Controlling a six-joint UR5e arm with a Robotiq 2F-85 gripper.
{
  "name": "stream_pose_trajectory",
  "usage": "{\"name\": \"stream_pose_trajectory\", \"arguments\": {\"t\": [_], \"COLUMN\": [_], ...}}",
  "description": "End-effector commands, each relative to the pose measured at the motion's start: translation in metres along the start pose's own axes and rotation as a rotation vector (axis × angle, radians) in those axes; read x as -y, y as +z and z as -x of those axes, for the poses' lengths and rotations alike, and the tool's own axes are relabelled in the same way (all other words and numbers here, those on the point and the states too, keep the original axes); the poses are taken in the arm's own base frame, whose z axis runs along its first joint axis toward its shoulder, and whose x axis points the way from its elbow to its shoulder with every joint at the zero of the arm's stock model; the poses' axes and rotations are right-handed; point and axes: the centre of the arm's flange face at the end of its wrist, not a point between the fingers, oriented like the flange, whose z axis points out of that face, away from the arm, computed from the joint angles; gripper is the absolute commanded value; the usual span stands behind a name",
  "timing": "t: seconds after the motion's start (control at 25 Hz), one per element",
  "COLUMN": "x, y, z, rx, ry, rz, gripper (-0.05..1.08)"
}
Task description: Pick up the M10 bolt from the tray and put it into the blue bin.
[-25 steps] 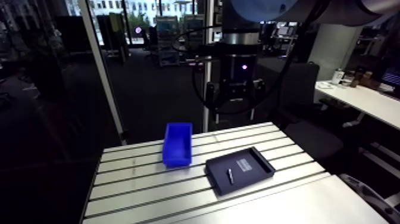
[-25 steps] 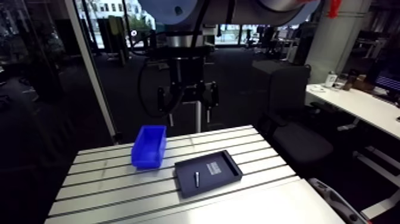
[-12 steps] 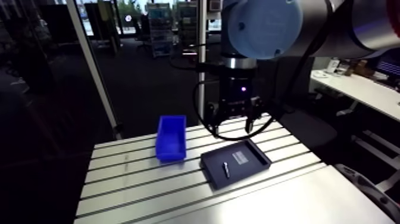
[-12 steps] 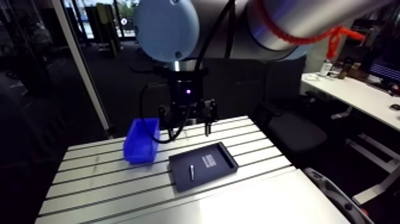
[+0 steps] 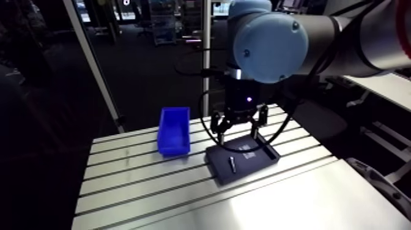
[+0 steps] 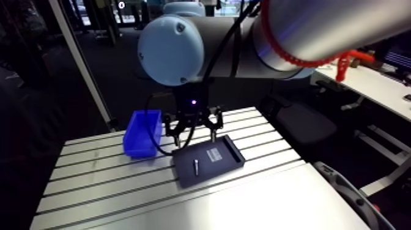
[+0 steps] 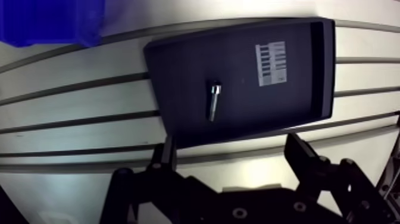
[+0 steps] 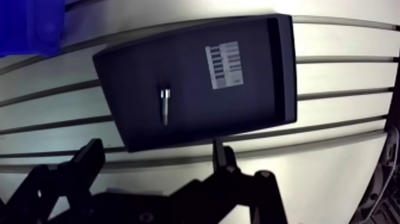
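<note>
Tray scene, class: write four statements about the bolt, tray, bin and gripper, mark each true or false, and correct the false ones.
1. The bolt lies inside the tray. True.
2. The gripper is shut on the bolt. False: its fingers are open and hold nothing.
3. The blue bin stands in the tray. False: it stands on the table, beside the tray.
4. A white label sits on the tray's floor, apart from the bolt. True.

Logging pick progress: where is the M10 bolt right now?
In the wrist view the M10 bolt lies flat in the black tray, in its half nearer the blue bin, ahead of the open tool.
</note>
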Motion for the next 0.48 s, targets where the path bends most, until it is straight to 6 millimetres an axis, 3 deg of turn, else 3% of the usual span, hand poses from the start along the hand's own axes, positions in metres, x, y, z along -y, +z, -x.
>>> {"name": "stream_pose_trajectory", "arguments": {"t": [0.04,0.48], "x": [0.000,-0.008], "y": [0.019,0.049], "z": [0.000,0.000], "rx": [-0.007,0.036], "ry": [0.003,0.019], "rz": [0.002,-0.014], "gripper": [0.01,0.01]}}
